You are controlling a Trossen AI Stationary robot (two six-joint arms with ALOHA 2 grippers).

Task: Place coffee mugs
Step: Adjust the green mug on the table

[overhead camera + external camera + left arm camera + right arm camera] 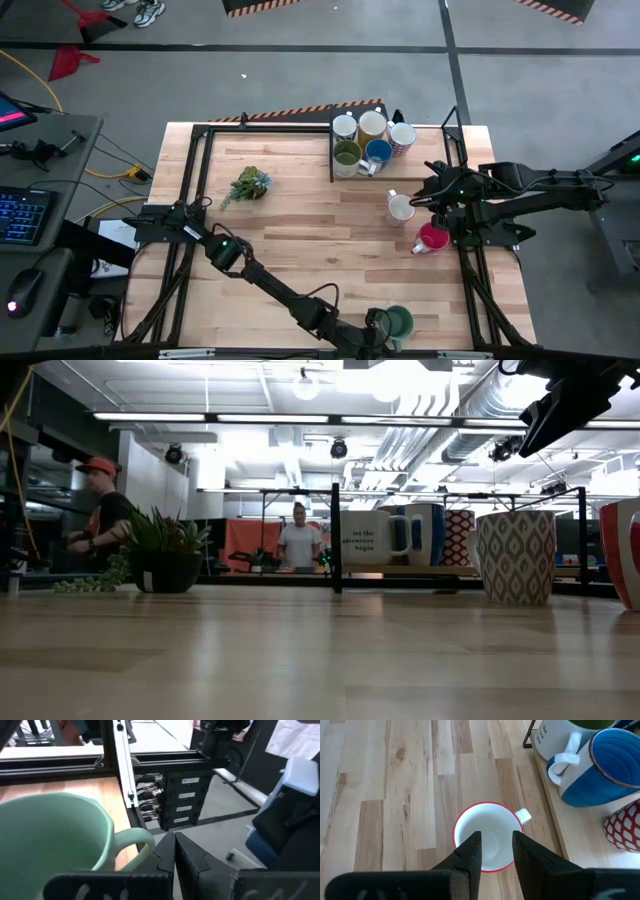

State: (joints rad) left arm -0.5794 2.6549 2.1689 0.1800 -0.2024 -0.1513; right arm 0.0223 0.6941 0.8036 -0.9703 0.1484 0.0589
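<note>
Teal mug point(55, 835) at near edge, left pincer point(172, 851) closed beside its handle; right pincer point(496, 851) open over white mug point(487, 837) — descend centred, straddling the rim.

Even, bright light from ceiling lamps point(305, 388), which glare white in the low view. Shadows on the table point(300, 240) are soft. The near tabletop in the low view is blurred.
</note>
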